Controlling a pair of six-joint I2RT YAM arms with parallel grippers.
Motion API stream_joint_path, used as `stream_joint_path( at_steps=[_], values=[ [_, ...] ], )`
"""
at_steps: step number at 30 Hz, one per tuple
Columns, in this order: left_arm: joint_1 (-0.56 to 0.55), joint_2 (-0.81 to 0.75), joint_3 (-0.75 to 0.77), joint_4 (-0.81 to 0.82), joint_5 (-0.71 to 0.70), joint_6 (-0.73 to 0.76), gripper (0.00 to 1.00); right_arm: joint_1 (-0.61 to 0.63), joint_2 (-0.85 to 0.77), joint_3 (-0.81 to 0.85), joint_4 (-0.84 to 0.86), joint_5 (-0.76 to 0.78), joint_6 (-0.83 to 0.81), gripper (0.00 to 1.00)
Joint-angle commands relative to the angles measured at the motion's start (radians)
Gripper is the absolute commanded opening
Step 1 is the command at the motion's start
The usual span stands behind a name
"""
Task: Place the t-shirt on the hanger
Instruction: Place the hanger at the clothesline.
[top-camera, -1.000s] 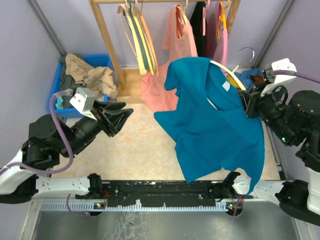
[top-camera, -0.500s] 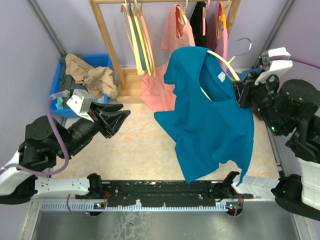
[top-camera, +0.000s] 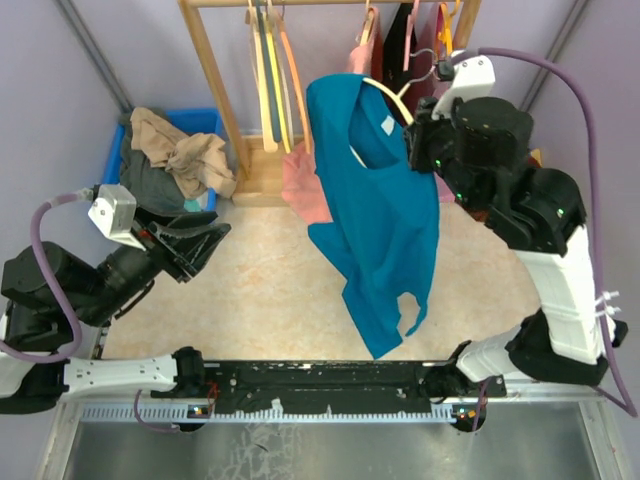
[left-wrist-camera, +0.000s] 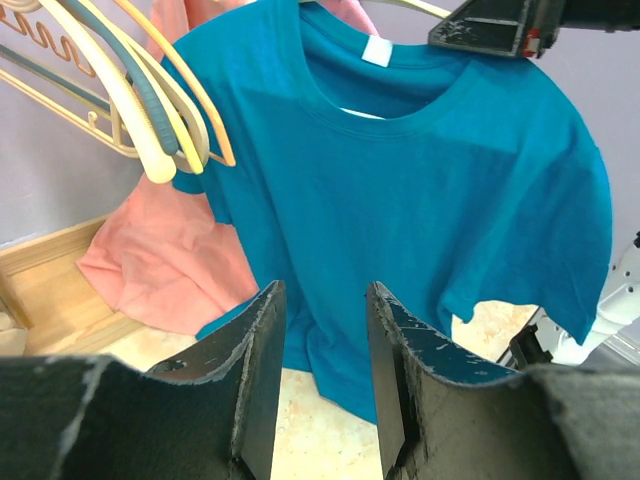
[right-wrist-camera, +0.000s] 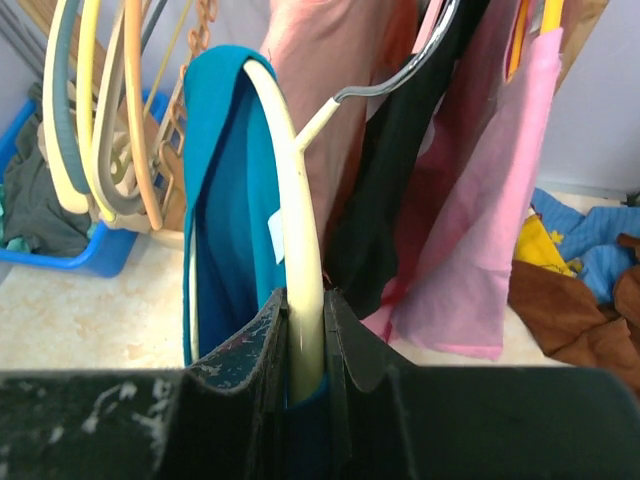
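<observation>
The teal-blue t-shirt (top-camera: 375, 215) hangs on the pale cream hanger (top-camera: 388, 97), held up high in front of the wooden rack. My right gripper (top-camera: 420, 150) is shut on the hanger's arm (right-wrist-camera: 300, 250) at the shirt's neck opening. The hanger's metal hook (right-wrist-camera: 395, 75) points up toward the rail among the hung clothes. The shirt (left-wrist-camera: 400, 190) fills the left wrist view. My left gripper (top-camera: 215, 235) is open and empty, at the left, pointing at the shirt and well apart from it.
The wooden rack (top-camera: 215, 90) holds several empty hangers (top-camera: 270, 75), pink garments (top-camera: 355, 60) and a black one (top-camera: 400, 45). A blue bin (top-camera: 195, 125) of brown clothes stands at the back left. Loose clothes (right-wrist-camera: 580, 270) lie on the floor at the right.
My right arm has swung left toward the rack, carrying the hanger and shirt with it. My left gripper has drawn back to the left.
</observation>
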Motion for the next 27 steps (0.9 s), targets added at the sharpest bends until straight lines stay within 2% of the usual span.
stream_joint_path(
  at_steps=[1, 7, 17, 27],
  values=[
    [0.003, -0.017, 0.033, -0.039, 0.010, 0.000, 0.43, 0.059, 0.068, 0.125, 0.153, 0.136, 0.015, 0.00],
    [0.004, -0.040, 0.052, -0.066, 0.028, -0.002, 0.43, 0.177, 0.248, 0.327, 0.129, 0.360, -0.088, 0.00],
    [0.004, -0.062, 0.045, -0.075, 0.057, -0.004, 0.44, 0.261, 0.259, 0.266, 0.184, 0.637, -0.173, 0.00],
    [0.003, -0.055, 0.069, -0.097, 0.078, 0.004, 0.44, 0.273, 0.119, 0.084, 0.174, 0.790, -0.173, 0.00]
  ],
)
